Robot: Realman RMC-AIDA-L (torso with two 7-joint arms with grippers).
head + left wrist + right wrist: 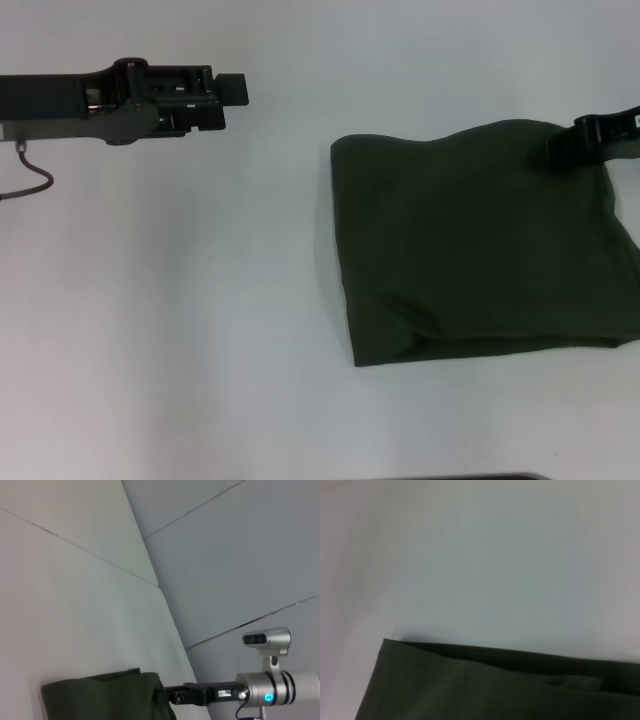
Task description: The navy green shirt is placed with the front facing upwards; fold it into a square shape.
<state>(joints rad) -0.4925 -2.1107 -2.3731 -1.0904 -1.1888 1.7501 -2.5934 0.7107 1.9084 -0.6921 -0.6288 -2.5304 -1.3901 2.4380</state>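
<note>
The navy green shirt (480, 250) lies folded into a rough square on the right half of the white table (200, 300), plain dark cloth facing up. My right gripper (562, 148) rests at the shirt's far right corner, touching the cloth. In the left wrist view the same gripper (172, 696) meets the edge of the shirt (100, 697). The right wrist view has the shirt's folded edge (495, 680) close below it. Far off to the left, my left gripper (234, 90) hovers over bare table, well apart from the shirt.
A thin cable (35, 178) hangs under the left arm. A dark object's edge (460, 477) shows at the table's near side. The left wrist view takes in grey wall panels (240, 555) and the camera on the right arm.
</note>
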